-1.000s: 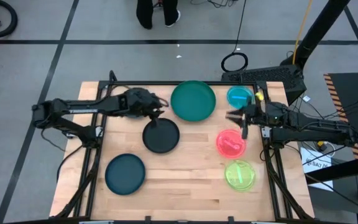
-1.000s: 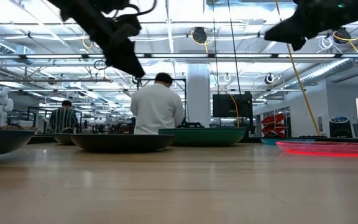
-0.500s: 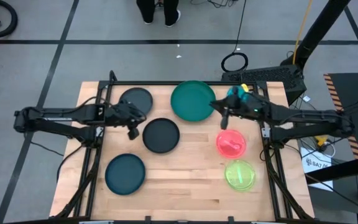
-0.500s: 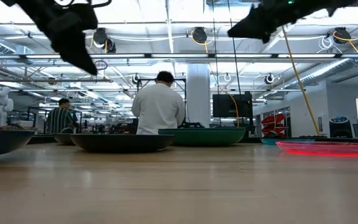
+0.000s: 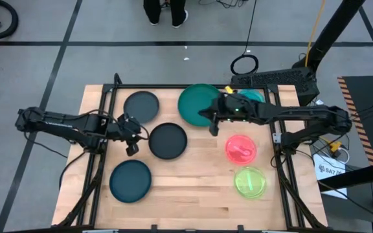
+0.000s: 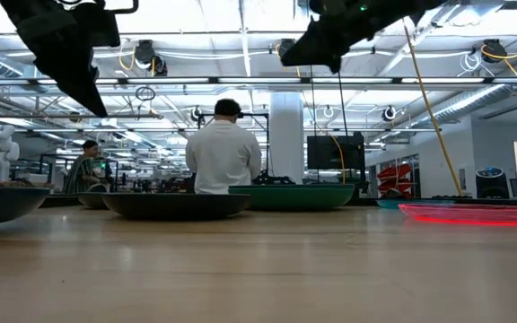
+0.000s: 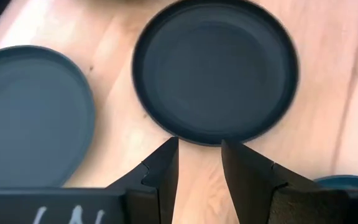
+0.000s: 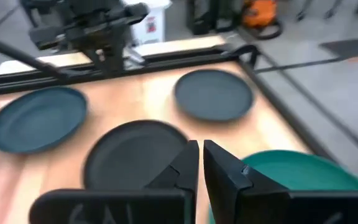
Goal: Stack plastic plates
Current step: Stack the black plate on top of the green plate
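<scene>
In the high view, a large green plate [image 5: 199,102] lies flat at the far side. Two dark grey plates [image 5: 141,105] [image 5: 168,140] and a teal one [image 5: 130,180] lie on the left half. The pink [image 5: 241,148] and lime [image 5: 250,182] small plates lie on the right, and the blue one [image 5: 252,96] is partly under the right arm. My left gripper [image 5: 131,138] hangs open above the table, just left of the middle dark plate [image 7: 216,68]. My right gripper [image 5: 212,124] is shut and raised over the green plate's near-right rim [image 8: 291,171].
The black frame rails run along the table's left, right and far edges. Bare wood lies along the near edge and between the teal and lime plates. A person [image 6: 223,157] stands in the room beyond the far edge, and feet [image 5: 164,13] show on the floor.
My left gripper drew back from the far dark grey plate toward the table's left and near side, uncovering that plate. My right gripper travelled toward the table's left, from beside the blue plate to over the green plate's rim. No plate has moved.
</scene>
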